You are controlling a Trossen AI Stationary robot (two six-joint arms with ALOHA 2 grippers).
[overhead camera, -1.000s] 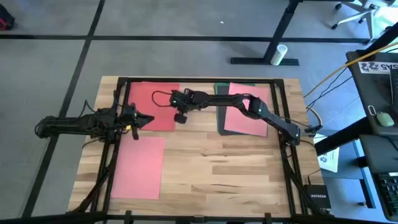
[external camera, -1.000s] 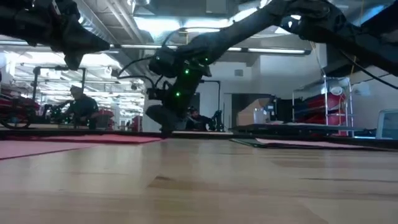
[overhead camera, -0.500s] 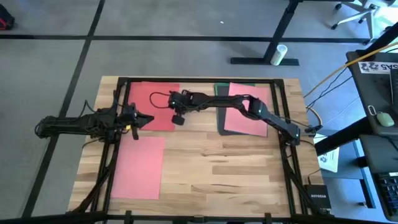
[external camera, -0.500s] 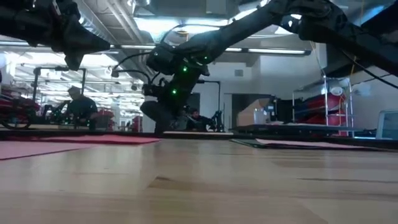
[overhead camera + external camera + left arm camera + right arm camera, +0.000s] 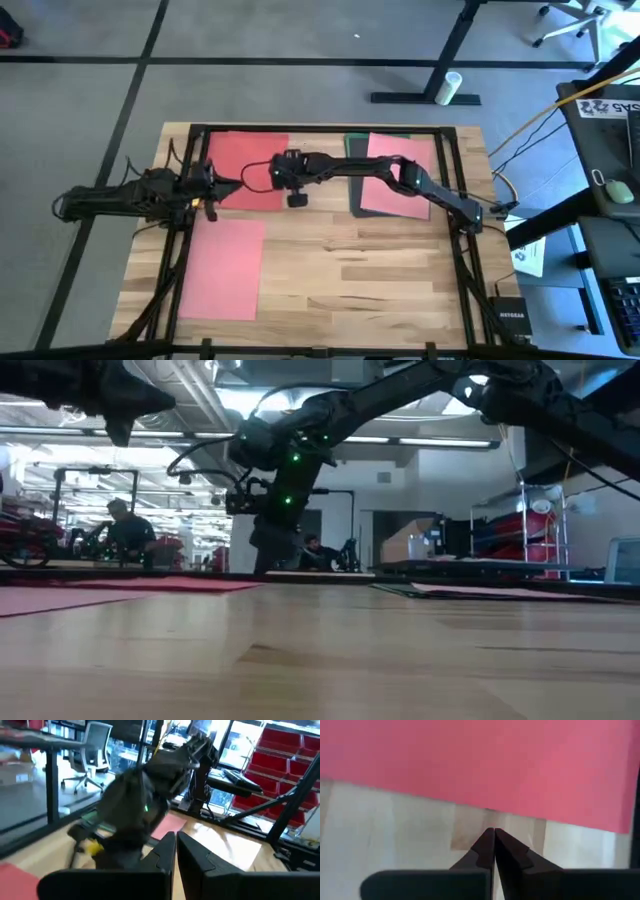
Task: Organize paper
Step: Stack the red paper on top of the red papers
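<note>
We see a red sheet (image 5: 248,170) at the table's (image 5: 380,270) far left, a pink sheet (image 5: 222,270) nearer, and a pink sheet on dark ones (image 5: 395,180) far right. Our right gripper (image 5: 494,836) hovers pinched closed, empty, beside the red sheet's edge. Our left gripper (image 5: 176,840), closed and empty, hangs over its left side.

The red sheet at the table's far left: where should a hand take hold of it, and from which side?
Probably at its right edge, coming down from above. The red sheet lies flat on the wooden table, so only an edge gives purchase; the right wrist view shows that edge bare, with the shut right hand just off it over wood. The left hand, also shut, hovers at the sheet's left side.
</note>
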